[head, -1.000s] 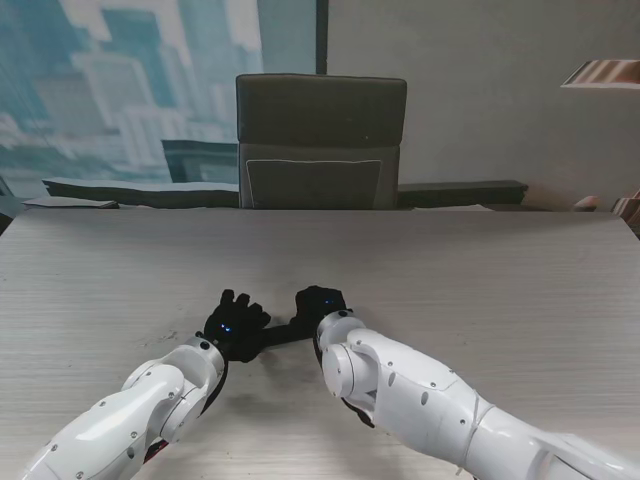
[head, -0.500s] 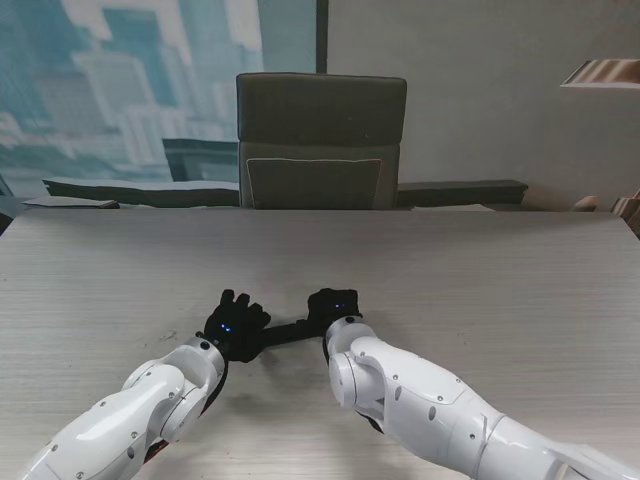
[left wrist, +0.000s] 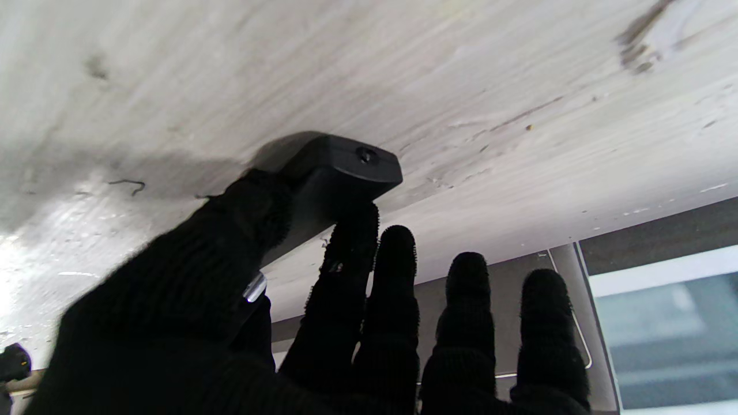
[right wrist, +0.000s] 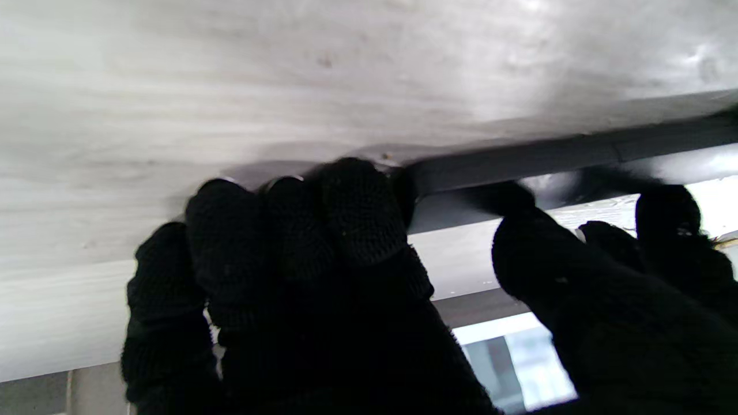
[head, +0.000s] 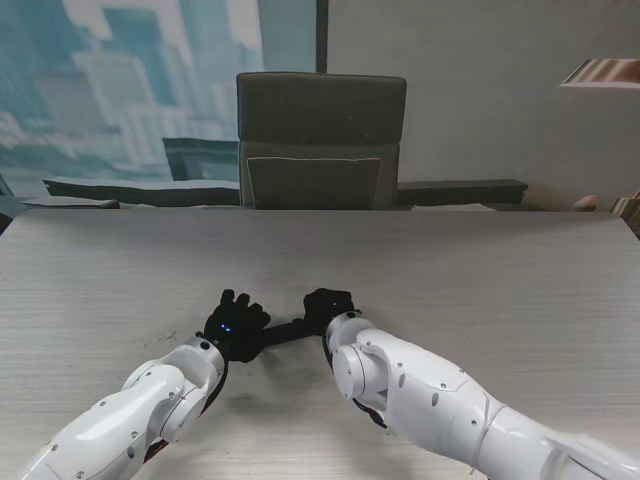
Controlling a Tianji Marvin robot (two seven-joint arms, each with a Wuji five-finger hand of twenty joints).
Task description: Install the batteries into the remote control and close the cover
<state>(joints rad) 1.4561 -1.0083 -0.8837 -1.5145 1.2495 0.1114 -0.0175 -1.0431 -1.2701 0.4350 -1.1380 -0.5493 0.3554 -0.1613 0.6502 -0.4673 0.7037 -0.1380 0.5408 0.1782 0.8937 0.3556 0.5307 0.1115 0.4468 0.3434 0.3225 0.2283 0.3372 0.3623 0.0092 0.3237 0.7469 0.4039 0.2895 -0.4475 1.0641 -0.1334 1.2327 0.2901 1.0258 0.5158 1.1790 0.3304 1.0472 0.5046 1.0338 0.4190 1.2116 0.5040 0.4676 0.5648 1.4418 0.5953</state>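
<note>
The remote (head: 285, 331) lies on the desk (head: 480, 280) well in from its far edge, long way running left to right between both hands. The left hand (head: 233, 325) pinches one end. The right hand (head: 327, 303) curls tight over the other.

Soft, even daylight is filling the stand view; glare is whitening the table (left wrist: 34, 253) in the left wrist view (the near fingers (right wrist: 357, 213) are blurring).
</note>
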